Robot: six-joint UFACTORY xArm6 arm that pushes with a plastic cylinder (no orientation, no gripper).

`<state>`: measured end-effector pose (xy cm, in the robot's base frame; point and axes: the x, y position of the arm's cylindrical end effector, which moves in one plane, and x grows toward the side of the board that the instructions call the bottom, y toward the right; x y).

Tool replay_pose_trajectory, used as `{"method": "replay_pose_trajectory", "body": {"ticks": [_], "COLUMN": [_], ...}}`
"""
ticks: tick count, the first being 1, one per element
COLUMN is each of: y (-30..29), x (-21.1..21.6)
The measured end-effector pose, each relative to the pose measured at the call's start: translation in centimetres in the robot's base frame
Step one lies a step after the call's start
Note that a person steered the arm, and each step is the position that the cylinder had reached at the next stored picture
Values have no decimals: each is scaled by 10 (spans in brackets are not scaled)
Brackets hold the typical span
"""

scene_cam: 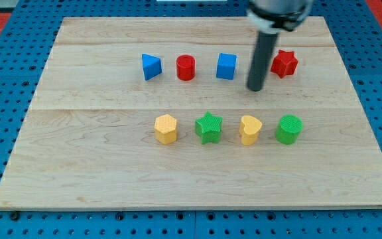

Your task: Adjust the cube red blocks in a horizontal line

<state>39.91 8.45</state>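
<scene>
The rod carried no gripper and grasped nothing; the tip stood on the wooden board between the blue cube and the red star, at the star's eight o'clock and just clear of it. The red cylinder sat at the cube's nine o'clock, with a blue wedge beyond it. Judged risk: a push from this offset position could spin the star away, or nudge the blue cube out of the row.
</scene>
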Motion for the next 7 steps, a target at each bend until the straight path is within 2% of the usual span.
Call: {"method": "replay_pose_trajectory", "body": {"ticks": [2, 3, 4, 6, 7], "y": [-114, -147, -153, -116, -116], "x": [0, -2, -17, -4, -4]}}
